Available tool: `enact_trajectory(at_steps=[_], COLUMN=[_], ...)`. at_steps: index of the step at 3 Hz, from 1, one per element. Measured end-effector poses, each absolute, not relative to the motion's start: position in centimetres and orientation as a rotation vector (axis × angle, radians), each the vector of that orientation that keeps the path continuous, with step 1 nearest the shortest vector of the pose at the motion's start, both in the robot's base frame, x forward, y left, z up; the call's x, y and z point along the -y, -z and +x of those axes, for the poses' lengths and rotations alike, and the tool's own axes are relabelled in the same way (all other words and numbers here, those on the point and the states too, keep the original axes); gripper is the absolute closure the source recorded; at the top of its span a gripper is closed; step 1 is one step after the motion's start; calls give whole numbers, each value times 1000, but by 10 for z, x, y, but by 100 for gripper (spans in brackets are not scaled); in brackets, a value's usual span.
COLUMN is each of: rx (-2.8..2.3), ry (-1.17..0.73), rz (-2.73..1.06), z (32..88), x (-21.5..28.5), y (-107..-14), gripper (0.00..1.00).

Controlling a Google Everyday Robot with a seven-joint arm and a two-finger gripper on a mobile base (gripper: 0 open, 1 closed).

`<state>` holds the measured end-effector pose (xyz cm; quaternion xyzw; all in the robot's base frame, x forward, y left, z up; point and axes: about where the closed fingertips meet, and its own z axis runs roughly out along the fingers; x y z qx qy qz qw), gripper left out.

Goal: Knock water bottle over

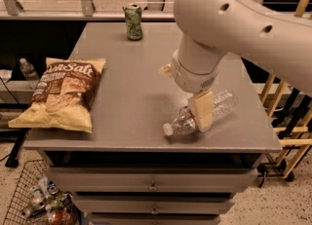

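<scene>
My gripper [202, 114] hangs low over the front right part of the table [131, 87], right at the middle of the water bottle [223, 103]. It stands fully open. The water bottle lies on its side on the tabletop, white cap toward the front edge and base angled back to the right. A chip bag [63, 92] lies flat at the left, well apart. A green can [133, 22] stands upright near the far edge.
</scene>
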<state>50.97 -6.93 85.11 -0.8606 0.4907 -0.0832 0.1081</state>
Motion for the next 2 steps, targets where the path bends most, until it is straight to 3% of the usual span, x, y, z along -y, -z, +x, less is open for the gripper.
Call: enact_trajectory(at_steps=[2], rx=[-1442], ry=[191], rz=[-2471], z=[501], x=[93], y=[-869], gripper=[0])
